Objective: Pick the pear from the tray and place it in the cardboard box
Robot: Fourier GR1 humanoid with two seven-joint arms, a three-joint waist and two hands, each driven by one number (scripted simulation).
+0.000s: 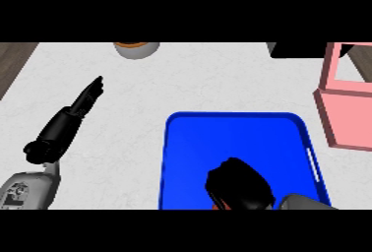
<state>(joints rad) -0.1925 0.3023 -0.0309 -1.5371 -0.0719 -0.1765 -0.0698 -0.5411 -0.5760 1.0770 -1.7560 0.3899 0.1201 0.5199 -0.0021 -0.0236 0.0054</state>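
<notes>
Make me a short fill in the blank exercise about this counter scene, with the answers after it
The right hand is over the ____ tray.
The box to the right of the tray is ____ in colour.
The left hand is over the bare counter with its fingers ____.

Answers: blue; pink; straight

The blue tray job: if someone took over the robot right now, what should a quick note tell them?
Right hand: over the near end of the blue tray, fingers curled downward; whether it holds anything is hidden.
Left hand: open, fingers straight, resting at the left, off the tray.
Pear: partly visible, beneath the right hand.
Pink box: at the right edge, inside not visible.
Done: reach to the tray.
Left: lift the pear, place it in the box.
</notes>
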